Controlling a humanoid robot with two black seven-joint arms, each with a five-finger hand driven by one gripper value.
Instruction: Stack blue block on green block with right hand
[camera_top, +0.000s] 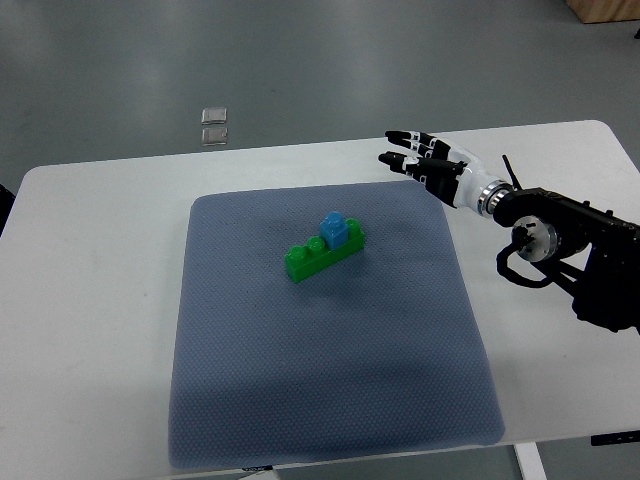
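You are looking down on a white table (90, 260) with a grey-blue mat (330, 380) spread across its middle. Near the mat's upper centre lies the green block (318, 258), a long studded brick set at a slant, its left end nearer you and its right end farther away. The blue block (335, 229) sits on top of it, toward the right half, with green studs showing to its left and one just at its right. It looks pressed down onto the studs, though from this steep angle you cannot be sure it is fully seated.

Your right hand (428, 163) is up at the mat's far right corner, well apart from the blocks. Its fingers (405, 135) are stretched out straight toward the left, loosely spread, and nothing is in them. The black forearm (565, 240) runs off the right edge.

Beyond the table's far edge, on the grey floor (300, 60), lie two small clear squares (214, 125), one just behind the other.
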